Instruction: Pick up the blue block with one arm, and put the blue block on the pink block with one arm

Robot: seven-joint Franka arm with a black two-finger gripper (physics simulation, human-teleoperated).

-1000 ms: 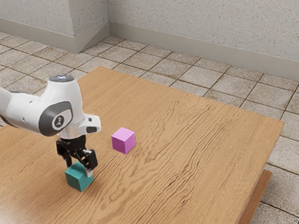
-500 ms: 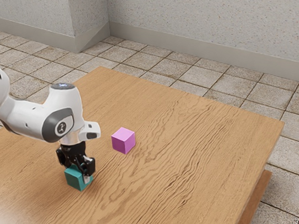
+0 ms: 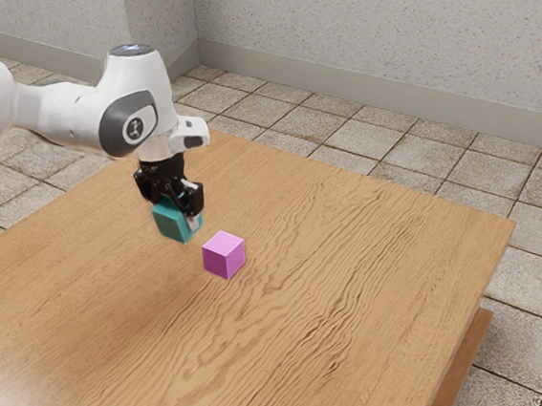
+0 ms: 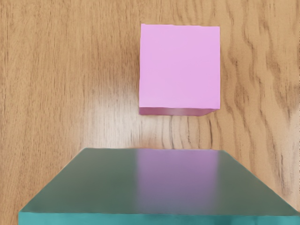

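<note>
Between the fingers of the claw, the blue block is clamped, raised off the table since half a second ago. Just ahead of and below the claw sits the pink block: pickup done, stacking remains.

Blue block aloft, near pink block.

Arm in from exterior view's left, fingers down, clamped on blue block.
</note>
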